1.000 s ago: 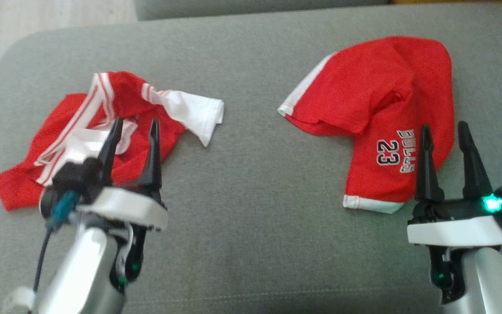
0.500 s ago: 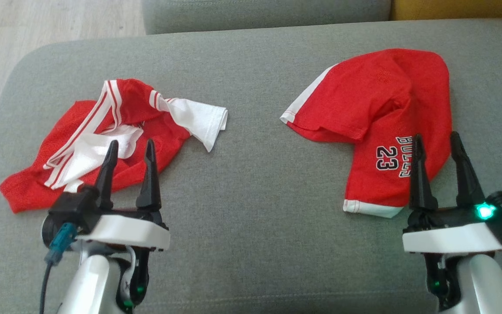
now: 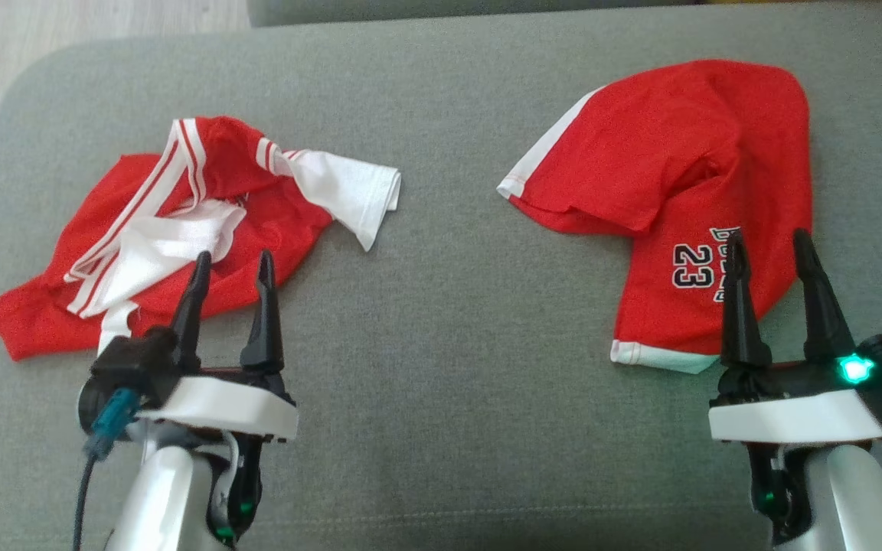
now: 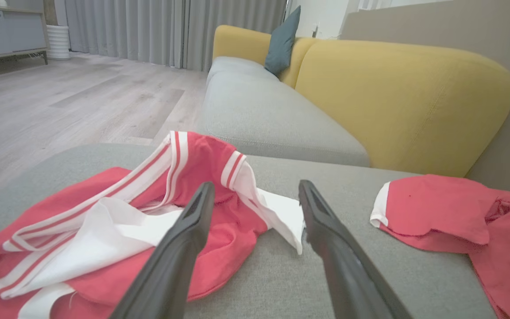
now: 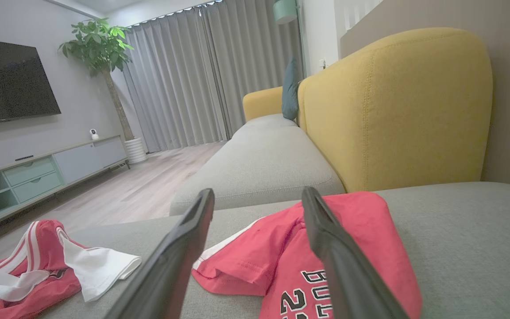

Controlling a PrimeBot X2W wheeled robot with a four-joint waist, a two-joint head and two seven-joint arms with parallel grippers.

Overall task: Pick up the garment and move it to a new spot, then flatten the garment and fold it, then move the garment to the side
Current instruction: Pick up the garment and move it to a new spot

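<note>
Head and wrist views of a grey seat cushion [image 3: 441, 360] carrying two red garments well apart. At the robot's left lies a crumpled red-and-white striped garment [image 3: 173, 237]; its folds bury its outline, so its type cannot be told, and one white flap points toward mid-cushion. At the right lies a red garment numbered 23 [image 3: 686, 153], doubled over itself, with a white stripe along its left edge and a white hem at its near edge. The lettering beside the number is partly covered by one finger of the right gripper [image 3: 766, 234] in the head view, and in the right wrist view it is cut by a finger and the bottom edge. Which garment the task means cannot be told. The left gripper [image 3: 233, 257] has its fingers overlapping the near edge of the striped garment. Both grippers have their fingers spread wide with nothing between them; whether the tips touch fabric cannot be settled. Forearms are cut off at the bottom edge. Surroundings: a yellow backrest [image 4: 405, 97], a teal pillow [image 4: 281, 42], a second grey seat [image 5: 259, 164], wood floor [image 4: 60, 97], grey curtains [image 5: 202, 75], a television [image 5: 11, 82], a potted plant [image 5: 98, 40] and a low cabinet [image 5: 38, 173].
</note>
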